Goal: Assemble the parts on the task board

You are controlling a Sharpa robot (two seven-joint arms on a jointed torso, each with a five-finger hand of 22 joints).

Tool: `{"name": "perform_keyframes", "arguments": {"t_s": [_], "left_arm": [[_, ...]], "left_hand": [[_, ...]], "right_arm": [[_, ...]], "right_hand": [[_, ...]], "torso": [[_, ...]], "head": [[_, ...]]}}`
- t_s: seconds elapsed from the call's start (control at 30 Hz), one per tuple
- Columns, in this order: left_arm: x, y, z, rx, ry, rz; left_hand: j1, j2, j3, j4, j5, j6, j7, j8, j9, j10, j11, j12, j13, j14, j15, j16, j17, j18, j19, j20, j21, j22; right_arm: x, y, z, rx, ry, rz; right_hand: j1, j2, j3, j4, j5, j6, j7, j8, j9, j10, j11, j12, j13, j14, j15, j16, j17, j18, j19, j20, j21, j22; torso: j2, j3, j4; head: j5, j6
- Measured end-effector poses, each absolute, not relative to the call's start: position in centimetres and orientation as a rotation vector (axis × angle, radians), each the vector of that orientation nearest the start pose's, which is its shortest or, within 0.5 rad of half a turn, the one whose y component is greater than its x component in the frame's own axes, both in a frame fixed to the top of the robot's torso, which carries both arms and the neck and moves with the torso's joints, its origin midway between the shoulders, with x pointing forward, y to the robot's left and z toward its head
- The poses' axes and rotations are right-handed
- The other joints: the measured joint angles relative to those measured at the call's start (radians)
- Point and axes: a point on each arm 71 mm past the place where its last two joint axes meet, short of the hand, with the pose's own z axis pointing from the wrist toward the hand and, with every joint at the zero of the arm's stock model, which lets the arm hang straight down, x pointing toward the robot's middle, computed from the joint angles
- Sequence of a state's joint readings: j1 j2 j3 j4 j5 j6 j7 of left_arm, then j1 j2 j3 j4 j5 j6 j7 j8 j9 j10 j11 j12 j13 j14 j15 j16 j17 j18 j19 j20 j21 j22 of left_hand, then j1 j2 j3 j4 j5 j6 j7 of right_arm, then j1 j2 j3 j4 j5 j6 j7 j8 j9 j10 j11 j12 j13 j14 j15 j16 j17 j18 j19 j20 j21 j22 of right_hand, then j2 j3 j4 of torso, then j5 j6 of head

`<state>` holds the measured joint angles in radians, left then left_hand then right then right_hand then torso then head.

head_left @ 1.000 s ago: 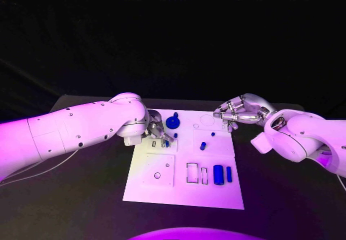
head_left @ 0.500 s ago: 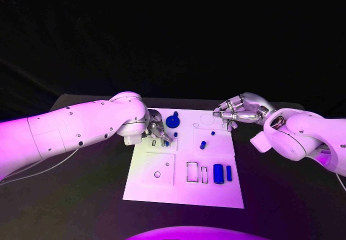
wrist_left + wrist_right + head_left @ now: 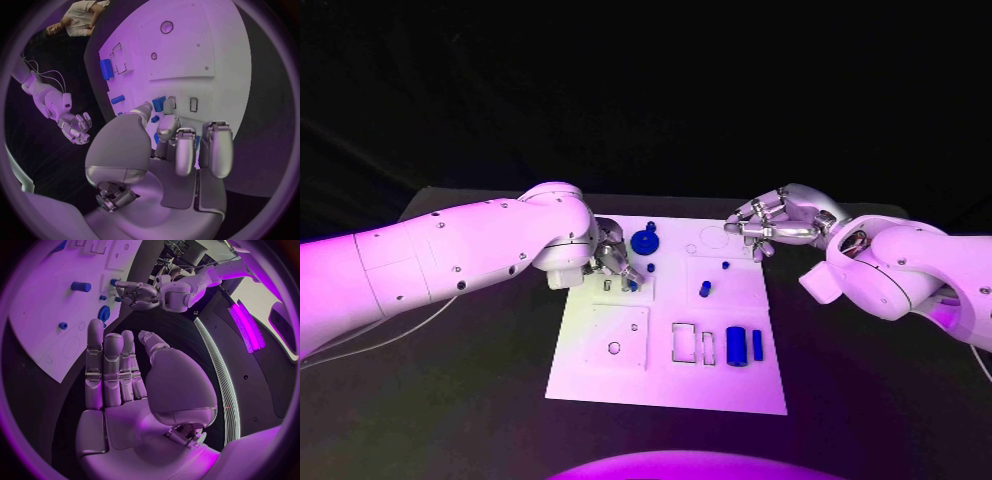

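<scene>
The left hand pinched a small blue part at the task board left slots, several blue pieces lay unseated, and the right hand hovered open, empty, so assembly looked early.

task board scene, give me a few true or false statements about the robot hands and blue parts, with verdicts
1. The left robot hand is over the board. True.
2. The right robot hand grips a blue part. False: it is open and holds nothing.
3. Two blue parts lie side by side near the board's right edge. True.
4. The gear lies off the board on the table. False: it sits on the board's far part.
</scene>
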<state>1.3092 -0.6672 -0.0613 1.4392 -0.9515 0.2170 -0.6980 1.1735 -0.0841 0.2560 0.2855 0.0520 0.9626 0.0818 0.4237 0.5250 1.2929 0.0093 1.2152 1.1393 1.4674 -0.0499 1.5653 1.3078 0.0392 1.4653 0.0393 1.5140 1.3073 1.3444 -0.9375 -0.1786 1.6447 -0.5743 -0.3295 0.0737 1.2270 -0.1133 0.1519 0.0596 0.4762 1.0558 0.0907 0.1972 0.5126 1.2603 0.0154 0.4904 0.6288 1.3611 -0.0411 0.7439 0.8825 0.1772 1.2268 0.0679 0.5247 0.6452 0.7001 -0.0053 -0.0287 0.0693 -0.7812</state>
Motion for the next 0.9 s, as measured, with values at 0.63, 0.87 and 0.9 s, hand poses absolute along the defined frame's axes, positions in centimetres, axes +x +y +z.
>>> {"name": "perform_keyframes", "arguments": {"t_s": [0.63,0.87,0.9], "left_arm": [[50.02,15.75,-19.52,-0.189,2.431,-0.335],[50.08,15.66,-19.57,-0.194,2.434,-0.337],[50.09,15.66,-19.58,-0.194,2.434,-0.337]], "left_hand": [[0.0,0.0,0.005,0.005,0.0,0.0,0.0,0.0,0.002,0.0,0.0,0.0,0.001,0.0,0.0,0.0,0.0,0.0,0.0,0.0,0.0,0.0],[0.0,0.0,0.01,0.006,0.0,0.0,0.0,0.0,0.003,0.0,0.0,0.0,0.001,0.0,0.0,0.0,0.0,0.0,0.0,0.0,0.0,0.0],[0.0,0.0,0.011,0.005,0.0,0.0,0.0,0.0,0.003,0.0,0.0,0.0,0.001,0.0,0.0,0.0,0.0,0.0,0.0,0.0,0.0,0.0]], "right_arm": [[46.85,-21.51,-16.42,0.554,1.772,1.138],[46.84,-21.47,-16.44,0.554,1.774,1.139],[46.84,-21.47,-16.44,0.554,1.775,1.139]], "right_hand": [[0.004,0.004,0.0,0.0,0.0,0.0,0.0,0.0,0.003,0.0,0.0,0.0,0.003,0.0,0.0,0.0,0.002,0.0,0.0,0.0,0.004,0.002],[0.004,0.004,0.0,0.0,0.0,0.0,0.0,0.0,0.003,0.0,0.0,0.0,0.003,0.0,0.0,0.0,0.002,0.0,0.0,0.0,0.004,0.002],[0.004,0.004,0.0,0.0,0.0,0.0,0.0,0.0,0.003,0.0,0.0,0.0,0.003,0.0,0.0,0.0,0.002,0.0,0.0,0.0,0.004,0.002]], "torso": [[0.0,0.0001,0.0002],[0.0,0.0,0.0001],[0.0,0.0,0.0001]], "head": [[-0.002,-0.003],[-0.002,-0.004],[-0.002,-0.004]]}}
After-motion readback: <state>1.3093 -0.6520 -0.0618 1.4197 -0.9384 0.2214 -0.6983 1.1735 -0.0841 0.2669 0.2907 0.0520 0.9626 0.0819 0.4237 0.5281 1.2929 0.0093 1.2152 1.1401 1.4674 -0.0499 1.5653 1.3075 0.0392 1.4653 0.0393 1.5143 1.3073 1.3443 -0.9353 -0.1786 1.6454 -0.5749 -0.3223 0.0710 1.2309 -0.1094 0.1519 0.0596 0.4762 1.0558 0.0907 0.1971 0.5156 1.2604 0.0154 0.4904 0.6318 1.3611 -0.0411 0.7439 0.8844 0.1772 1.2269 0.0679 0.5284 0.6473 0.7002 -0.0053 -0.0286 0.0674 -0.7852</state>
